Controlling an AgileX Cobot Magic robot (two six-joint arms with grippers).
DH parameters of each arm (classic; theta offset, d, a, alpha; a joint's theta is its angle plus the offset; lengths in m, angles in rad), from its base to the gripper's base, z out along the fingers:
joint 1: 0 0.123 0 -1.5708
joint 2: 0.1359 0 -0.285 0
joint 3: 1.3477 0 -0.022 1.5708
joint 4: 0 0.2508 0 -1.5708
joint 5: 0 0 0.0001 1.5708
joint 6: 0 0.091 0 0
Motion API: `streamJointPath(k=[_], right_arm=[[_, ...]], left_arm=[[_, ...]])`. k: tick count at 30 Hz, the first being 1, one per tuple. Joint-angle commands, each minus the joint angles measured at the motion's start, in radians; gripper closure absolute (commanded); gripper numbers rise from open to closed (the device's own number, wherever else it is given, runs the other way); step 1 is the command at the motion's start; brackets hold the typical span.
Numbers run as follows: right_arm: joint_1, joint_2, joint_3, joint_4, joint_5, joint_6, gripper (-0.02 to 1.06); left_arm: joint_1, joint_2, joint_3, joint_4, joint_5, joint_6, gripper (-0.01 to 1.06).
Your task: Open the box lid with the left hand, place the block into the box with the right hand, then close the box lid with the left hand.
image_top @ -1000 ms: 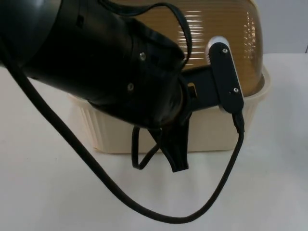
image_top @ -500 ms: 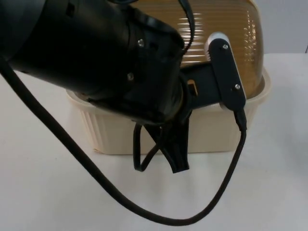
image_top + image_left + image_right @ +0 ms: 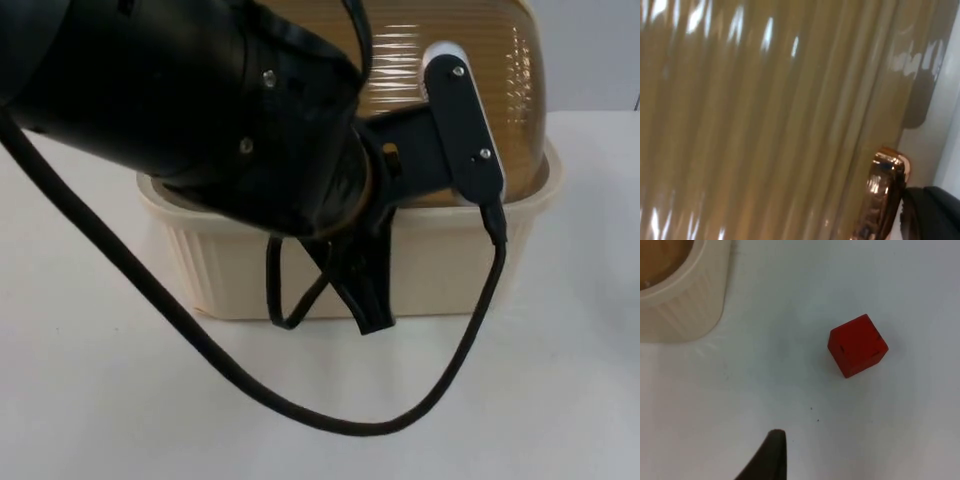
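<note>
- Cream ribbed plastic box (image 3: 440, 275) sits on the white table (image 3: 90, 400), its amber translucent lid (image 3: 450, 60) closed.
- Left gripper (image 3: 365, 300) hangs over the box's front wall; whether its fingers are spread or pressed together cannot be told.
- Left wrist view: ribbed amber lid surface with a shiny copper-coloured handle (image 3: 885, 195) at its edge.
- Red block (image 3: 858, 345) rests on the table, well apart from the box corner (image 3: 685, 300).
- Right gripper: one dark fingertip (image 3: 767, 455) hovers near the block, not touching; its state cannot be told.
</note>
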Motion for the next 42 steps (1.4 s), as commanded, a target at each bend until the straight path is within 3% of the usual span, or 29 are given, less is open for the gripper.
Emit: streamJointPath(k=[1,9,42], right_arm=[[-0.004,-0.003,-0.002,-0.006,-0.009,-0.001,-0.01],[-0.004,-0.003,-0.002,-0.006,-0.011,-0.003,-0.01],[-0.004,-0.003,0.033,0.013,-0.029,-0.009,-0.01]], left_arm=[[0.016,0.003,-0.004,0.019,0.008,-0.018,1.05],[0.016,-0.005,-0.006,0.139,0.082,-0.098,1.05],[0.034,-0.08,-0.069,0.212,0.062,-0.062,1.05]])
